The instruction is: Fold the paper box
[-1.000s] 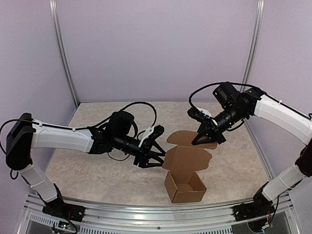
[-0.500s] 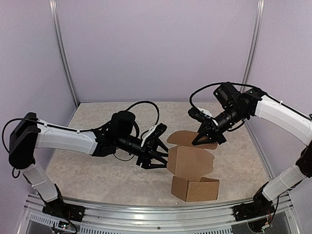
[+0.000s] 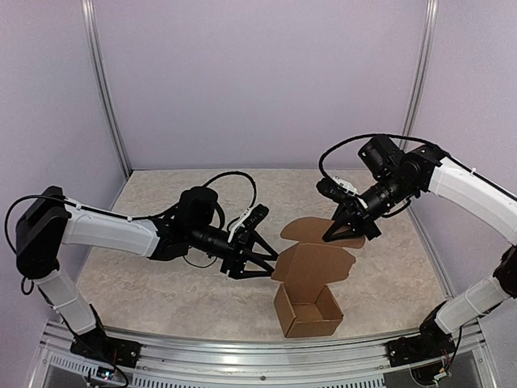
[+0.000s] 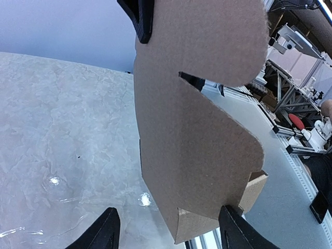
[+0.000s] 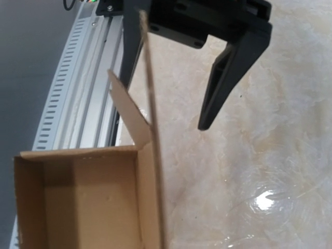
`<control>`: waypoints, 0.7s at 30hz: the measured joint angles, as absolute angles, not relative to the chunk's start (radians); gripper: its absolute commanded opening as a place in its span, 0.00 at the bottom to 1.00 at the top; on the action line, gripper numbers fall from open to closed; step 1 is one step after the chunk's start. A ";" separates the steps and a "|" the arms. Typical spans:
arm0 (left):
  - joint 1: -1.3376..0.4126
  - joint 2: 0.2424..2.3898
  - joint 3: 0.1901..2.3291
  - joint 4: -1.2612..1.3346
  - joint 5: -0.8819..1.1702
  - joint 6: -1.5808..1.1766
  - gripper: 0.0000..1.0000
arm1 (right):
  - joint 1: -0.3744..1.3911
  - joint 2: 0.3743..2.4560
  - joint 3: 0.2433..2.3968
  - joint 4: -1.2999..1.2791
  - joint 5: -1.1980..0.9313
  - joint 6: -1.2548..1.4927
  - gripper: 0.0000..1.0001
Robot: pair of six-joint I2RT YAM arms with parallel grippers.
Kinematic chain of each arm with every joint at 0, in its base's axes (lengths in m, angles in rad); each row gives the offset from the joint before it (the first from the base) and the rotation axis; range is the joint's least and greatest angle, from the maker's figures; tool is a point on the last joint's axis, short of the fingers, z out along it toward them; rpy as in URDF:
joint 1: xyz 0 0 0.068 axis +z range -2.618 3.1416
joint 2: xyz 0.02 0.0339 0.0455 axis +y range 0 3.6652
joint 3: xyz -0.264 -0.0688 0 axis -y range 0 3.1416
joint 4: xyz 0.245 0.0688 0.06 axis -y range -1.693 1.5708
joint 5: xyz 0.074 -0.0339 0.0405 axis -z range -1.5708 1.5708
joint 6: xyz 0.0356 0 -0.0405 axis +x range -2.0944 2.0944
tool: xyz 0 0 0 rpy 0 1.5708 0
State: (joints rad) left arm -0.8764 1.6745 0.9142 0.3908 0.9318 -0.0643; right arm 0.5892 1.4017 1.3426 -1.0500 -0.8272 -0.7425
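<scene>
While the right gripper [image 3: 347,236] is clenched on the far edge of its raised lid, the plain brown box [image 3: 307,311] sits open-topped on the table [image 3: 161,283]. Just left of the lid, the left gripper [image 3: 268,263] hangs with jaws spread wide, fingers [image 4: 106,231] pointing at the lid's face; whether they touch the cardboard I cannot tell.

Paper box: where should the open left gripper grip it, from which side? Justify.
Probably the paper box's raised lid, at its left edge, from the left: that thin panel stands up, edge facing the left gripper; the right gripper pinches the far flap.
</scene>
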 measured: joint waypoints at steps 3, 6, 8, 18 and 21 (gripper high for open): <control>-0.876 1.666 0.910 0.407 0.941 -0.076 0.64 | 0.589 1.402 1.343 -1.057 -0.830 -0.748 0.00; -0.877 1.660 0.910 0.424 0.956 -0.084 0.64 | 0.589 1.402 1.343 -1.058 -0.831 -0.748 0.00; -0.882 1.660 0.912 0.432 0.968 -0.088 0.64 | 0.589 1.402 1.343 -1.058 -0.830 -0.748 0.00; -0.942 1.721 0.980 0.448 0.986 -0.093 0.60 | 0.589 1.402 1.342 -1.047 -0.828 -0.738 0.00; -0.944 1.750 0.988 0.455 0.977 -0.098 0.60 | 0.589 1.402 1.342 -1.048 -0.826 -0.739 0.00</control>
